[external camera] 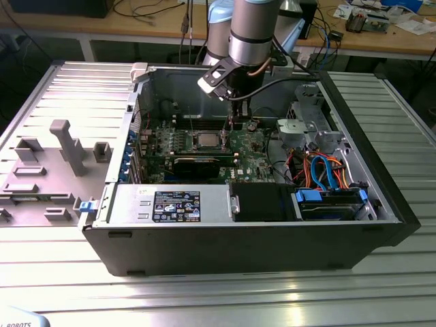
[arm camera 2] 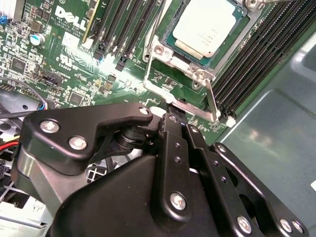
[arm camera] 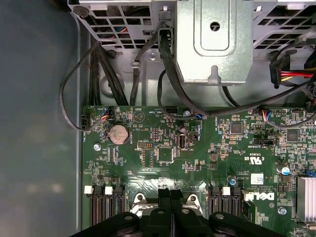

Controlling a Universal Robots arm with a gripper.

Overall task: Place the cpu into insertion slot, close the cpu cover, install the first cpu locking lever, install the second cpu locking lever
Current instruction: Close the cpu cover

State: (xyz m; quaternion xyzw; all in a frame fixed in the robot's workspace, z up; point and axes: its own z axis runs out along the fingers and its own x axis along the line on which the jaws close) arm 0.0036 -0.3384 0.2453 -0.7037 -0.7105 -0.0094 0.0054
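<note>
The cpu (arm camera 2: 205,27), silver-topped, lies flat in the insertion slot (arm camera 2: 196,75) on the green motherboard; the exterior view shows the cpu (external camera: 206,141) mid-board. The cpu cover (arm camera 2: 178,61) stands raised as a silver frame beside the chip. A thin wire lever (arm camera 2: 159,22) stands up beside the socket. My gripper (arm camera 2: 177,114) is shut, its black fingertips (arm camera: 170,193) pressed together at the socket's edge, right at the outer edge of the raised cover. Nothing is held between the fingers.
Rows of memory slots (arm camera 2: 256,54) flank the socket. A long black expansion card (external camera: 197,163) lies toward the case front. A metal drive cage (arm camera: 212,39) with black cables (arm camera: 168,74) stands beside the board. Coloured cables (external camera: 327,170) sit at the exterior view's right.
</note>
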